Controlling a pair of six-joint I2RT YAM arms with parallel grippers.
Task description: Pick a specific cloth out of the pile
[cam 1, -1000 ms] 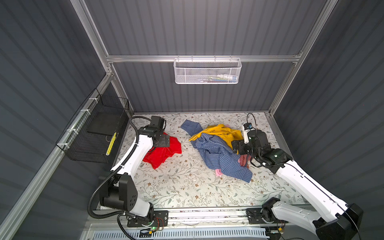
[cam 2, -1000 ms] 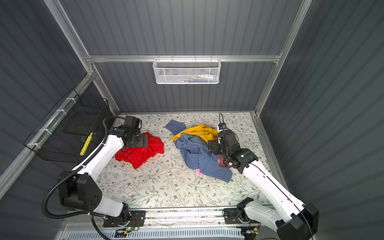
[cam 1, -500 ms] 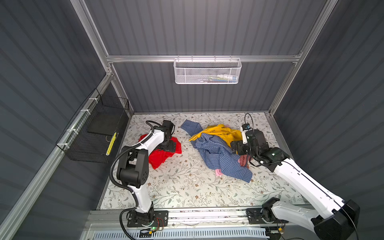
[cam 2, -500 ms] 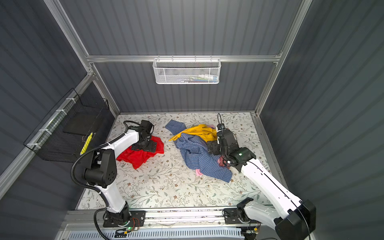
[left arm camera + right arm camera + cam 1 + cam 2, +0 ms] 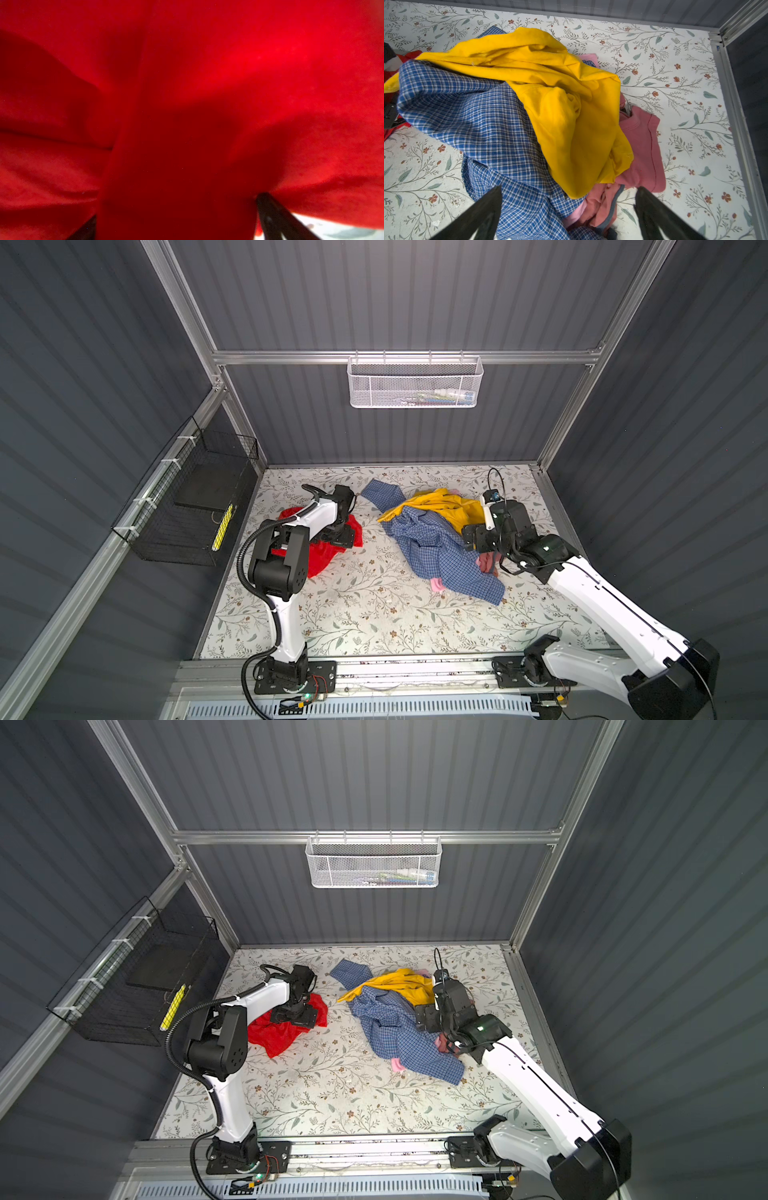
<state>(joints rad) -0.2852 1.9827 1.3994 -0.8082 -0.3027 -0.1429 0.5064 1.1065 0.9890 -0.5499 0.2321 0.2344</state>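
Observation:
The cloth, bright red-orange, lies crumpled on the floral table left of the pile. My left gripper is pressed down into it. In the left wrist view red fabric fills the frame, and the left gripper has its jaws wide apart with a thick fold of cloth between them. The pile holds a yellow garment, a blue checked shirt and pink pieces. My right gripper hovers open over the pile's right side.
A black wire basket hangs on the left wall. A white mesh basket hangs on the back rail. The aluminium frame edges the floral table close to the right of the pile.
My left arm has folded, its elbow swinging to the right, while its gripper shifted slightly right and down onto the red cloth. The right arm has barely moved.

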